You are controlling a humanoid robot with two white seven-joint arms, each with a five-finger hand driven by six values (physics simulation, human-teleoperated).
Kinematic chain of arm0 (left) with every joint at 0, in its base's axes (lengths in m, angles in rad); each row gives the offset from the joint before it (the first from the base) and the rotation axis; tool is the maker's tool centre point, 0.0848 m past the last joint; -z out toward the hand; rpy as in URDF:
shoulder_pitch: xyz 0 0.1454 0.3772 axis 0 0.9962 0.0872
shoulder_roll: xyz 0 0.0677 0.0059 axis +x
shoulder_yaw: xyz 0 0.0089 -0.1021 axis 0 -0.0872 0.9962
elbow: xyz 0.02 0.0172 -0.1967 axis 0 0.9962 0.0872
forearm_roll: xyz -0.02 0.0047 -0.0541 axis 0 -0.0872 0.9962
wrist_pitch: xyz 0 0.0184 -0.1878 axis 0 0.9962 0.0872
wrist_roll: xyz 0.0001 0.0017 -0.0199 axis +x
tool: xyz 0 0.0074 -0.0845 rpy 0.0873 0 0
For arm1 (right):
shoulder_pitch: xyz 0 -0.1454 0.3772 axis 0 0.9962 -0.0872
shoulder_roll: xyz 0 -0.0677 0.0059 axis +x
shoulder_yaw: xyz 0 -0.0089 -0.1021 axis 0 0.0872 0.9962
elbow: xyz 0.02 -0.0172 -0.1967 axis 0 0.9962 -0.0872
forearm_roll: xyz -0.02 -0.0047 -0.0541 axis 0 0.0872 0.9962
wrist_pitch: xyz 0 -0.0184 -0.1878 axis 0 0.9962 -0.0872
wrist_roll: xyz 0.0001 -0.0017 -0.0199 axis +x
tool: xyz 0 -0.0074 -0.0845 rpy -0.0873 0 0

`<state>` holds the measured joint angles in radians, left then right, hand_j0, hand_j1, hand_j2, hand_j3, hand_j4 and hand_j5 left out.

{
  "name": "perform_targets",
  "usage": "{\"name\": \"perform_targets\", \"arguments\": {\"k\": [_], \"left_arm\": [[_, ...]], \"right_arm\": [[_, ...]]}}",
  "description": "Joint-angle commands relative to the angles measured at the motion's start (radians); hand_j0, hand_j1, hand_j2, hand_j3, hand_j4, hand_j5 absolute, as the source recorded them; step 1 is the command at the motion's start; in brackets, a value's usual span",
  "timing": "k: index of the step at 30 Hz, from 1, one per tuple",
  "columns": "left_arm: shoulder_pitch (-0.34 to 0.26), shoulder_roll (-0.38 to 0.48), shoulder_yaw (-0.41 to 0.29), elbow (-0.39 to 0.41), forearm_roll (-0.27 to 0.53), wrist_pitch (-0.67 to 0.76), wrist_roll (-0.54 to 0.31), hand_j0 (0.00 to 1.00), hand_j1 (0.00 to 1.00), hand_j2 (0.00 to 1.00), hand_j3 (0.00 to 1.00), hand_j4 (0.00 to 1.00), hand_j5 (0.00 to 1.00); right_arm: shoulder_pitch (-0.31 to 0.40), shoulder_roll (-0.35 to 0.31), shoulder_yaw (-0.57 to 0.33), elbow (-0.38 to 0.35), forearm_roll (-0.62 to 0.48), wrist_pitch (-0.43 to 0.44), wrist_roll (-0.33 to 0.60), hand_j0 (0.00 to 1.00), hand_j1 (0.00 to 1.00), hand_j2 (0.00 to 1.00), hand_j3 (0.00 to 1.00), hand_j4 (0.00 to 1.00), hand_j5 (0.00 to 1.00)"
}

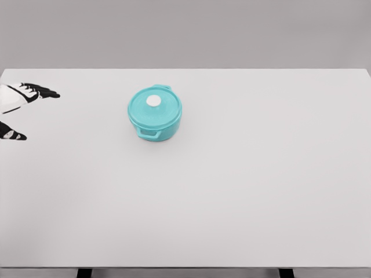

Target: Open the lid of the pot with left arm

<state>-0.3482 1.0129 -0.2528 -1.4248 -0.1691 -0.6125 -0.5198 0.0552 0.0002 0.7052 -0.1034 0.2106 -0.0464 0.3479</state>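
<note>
Pot (pixel 155 117) sits on the white worktop (pixel 243 191), left of centre and toward the far side, with its lid (pixel 154 108) on and a white knob (pixel 153 101) at the middle of the lid. Left hand (pixel 23 107) shows only at the left edge, well apart from the pot, fingers (pixel 46 92) spread and holding nothing. Right arm is out of view.

Risks, as I judge them: the knob is small and low, so the fingers could slip off it or pinch only the edge. A sideways approach might shove the pot across the smooth worktop. If the lift is tilted, the lid may catch the rim and drag the pot along, or drop back.
</note>
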Motion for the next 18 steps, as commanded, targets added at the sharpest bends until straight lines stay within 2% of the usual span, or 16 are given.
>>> {"name": "perform_targets", "arguments": {"k": [1, 6, 8, 11, 12, 13, 14, 15, 16, 18], "left_arm": [[0.0, -0.048, -0.022, 0.004, -0.056, 0.002, -0.003, 1.0, 1.0, 1.0, 1.0, 1.0, 1.0], [-0.002, -0.091, -0.045, -0.003, -0.099, 0.002, -0.005, 1.0, 1.0, 1.0, 1.0, 1.0, 1.0], [-0.02, -0.128, -0.057, -0.009, -0.125, 0.002, -0.032, 1.0, 1.0, 1.0, 1.0, 1.0, 1.0], [-0.071, -0.122, -0.06, -0.085, -0.193, 0.002, -0.057, 1.0, 1.0, 1.0, 1.0, 1.0, 1.0], [-0.115, -0.117, -0.092, -0.091, -0.193, 0.002, -0.057, 1.0, 1.0, 1.0, 1.0, 1.0, 1.0], [-0.222, -0.117, -0.219, -0.062, -0.188, 0.002, -0.055, 1.0, 1.0, 1.0, 1.0, 1.0, 1.0], [-0.294, -0.112, -0.334, -0.017, -0.187, 0.002, -0.055, 1.0, 1.0, 1.0, 1.0, 1.0, 1.0], [-0.371, -0.04, -0.468, -0.003, -0.187, 0.002, -0.055, 1.0, 1.0, 1.0, 1.0, 1.0, 1.0], [-0.451, -0.037, -0.555, -0.009, -0.187, 0.002, -0.055, 1.0, 1.0, 1.0, 1.0, 1.0, 1.0], [-0.653, -0.203, -0.683, -0.016, -0.196, 0.002, -0.066, 1.0, 1.0, 1.0, 1.0, 1.0, 1.0]], "right_arm": [[0.0, 0.0, 0.0, 0.007, 0.0, 0.002, 0.0, 1.0, 1.0, 1.0, 1.0, 1.0, 1.0], [0.0, 0.0, 0.002, 0.011, 0.001, 0.008, 0.002, 1.0, 1.0, 1.0, 1.0, 1.0, 1.0], [0.0, 0.0, 0.002, 0.011, 0.001, 0.008, 0.002, 1.0, 1.0, 1.0, 1.0, 1.0, 1.0], [0.0, 0.0, 0.002, 0.011, 0.001, 0.008, 0.002, 1.0, 1.0, 1.0, 1.0, 1.0, 1.0], [0.0, 0.0, 0.002, 0.011, 0.001, 0.008, 0.002, 1.0, 1.0, 1.0, 1.0, 1.0, 1.0], [0.0, 0.0, 0.002, 0.011, 0.001, 0.008, 0.002, 1.0, 1.0, 1.0, 1.0, 1.0, 1.0], [0.0, 0.0, 0.002, 0.011, 0.001, 0.008, 0.002, 1.0, 1.0, 1.0, 1.0, 1.0, 1.0], [0.0, 0.0, 0.002, 0.011, 0.001, 0.008, 0.002, 1.0, 1.0, 1.0, 1.0, 1.0, 1.0], [0.0, 0.0, 0.002, 0.011, 0.001, 0.008, 0.002, 1.0, 1.0, 1.0, 1.0, 1.0, 1.0], [0.0, 0.0, 0.002, 0.011, 0.001, 0.008, 0.002, 1.0, 1.0, 1.0, 1.0, 1.0, 1.0]]}}
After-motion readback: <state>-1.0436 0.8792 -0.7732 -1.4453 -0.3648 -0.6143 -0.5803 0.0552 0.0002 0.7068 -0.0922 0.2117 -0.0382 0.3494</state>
